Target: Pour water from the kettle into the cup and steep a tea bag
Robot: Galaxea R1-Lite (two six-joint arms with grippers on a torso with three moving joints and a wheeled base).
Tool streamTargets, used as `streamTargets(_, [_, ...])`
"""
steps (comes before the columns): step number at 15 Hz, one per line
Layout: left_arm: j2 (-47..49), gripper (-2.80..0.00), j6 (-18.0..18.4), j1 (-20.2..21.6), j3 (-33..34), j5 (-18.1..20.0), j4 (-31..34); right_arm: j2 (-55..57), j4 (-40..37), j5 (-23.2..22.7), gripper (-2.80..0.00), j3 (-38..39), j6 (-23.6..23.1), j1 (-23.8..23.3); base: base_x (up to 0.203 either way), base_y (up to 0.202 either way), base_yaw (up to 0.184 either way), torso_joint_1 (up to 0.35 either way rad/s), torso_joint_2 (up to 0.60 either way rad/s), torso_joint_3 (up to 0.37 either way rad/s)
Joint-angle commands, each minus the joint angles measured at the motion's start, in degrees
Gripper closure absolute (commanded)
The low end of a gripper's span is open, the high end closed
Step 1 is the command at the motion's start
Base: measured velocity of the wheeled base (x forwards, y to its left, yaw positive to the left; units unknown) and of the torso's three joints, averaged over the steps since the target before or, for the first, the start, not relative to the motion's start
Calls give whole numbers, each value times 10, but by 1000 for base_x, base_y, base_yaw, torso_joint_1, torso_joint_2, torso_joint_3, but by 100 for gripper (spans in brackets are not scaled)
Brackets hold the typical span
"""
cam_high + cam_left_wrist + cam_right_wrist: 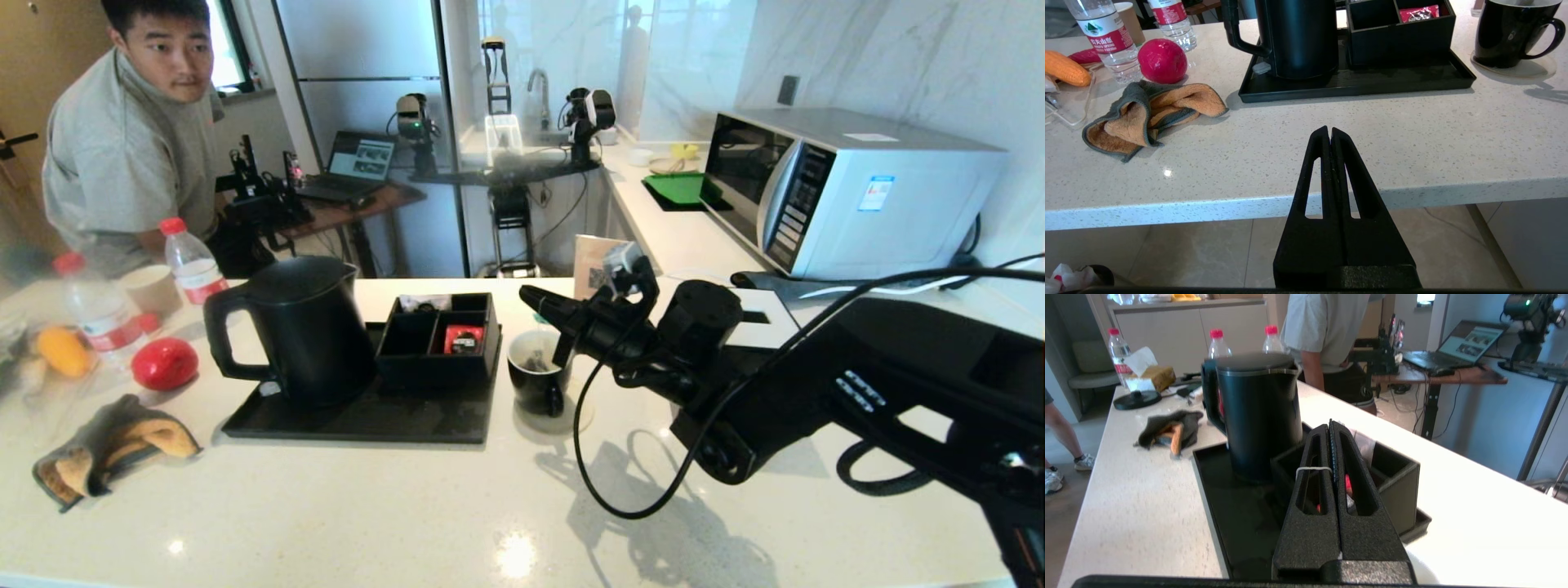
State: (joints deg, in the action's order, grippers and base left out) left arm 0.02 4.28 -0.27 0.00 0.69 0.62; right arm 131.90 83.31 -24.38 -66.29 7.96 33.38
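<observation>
The tall black kettle stands on a black tray left of centre. The small black cup sits on a pale coaster to the right of the tray. A dark tea bag lies inside it. My right gripper hovers just above the cup, shut on the tea bag's thin white string, which loops over one finger. From the right wrist the kettle shows beyond the fingers and the cup is hidden. My left gripper is shut and empty, parked low off the counter's front edge.
A black compartment box with a red packet shares the tray. A folded cloth, a red ball, water bottles and a paper cup crowd the left. A microwave is at the back right. A man stands behind.
</observation>
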Motion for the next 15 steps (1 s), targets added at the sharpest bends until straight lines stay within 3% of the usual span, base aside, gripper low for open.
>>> streamTargets(1, [0,0,0,0,0,0,0,-26,-7,-1,0,-19,0,0,0,0,0,0,0,0])
streamTargets(9, [0,0,0,0,0,0,0,-43,-36,-1,0,-39,-1,-14,0,0,0,0,0,0])
streamTargets(15, [0,0,0,0,0,0,0,-47,3,-1,0,33,-2,-29,0,0,0,0,0,0])
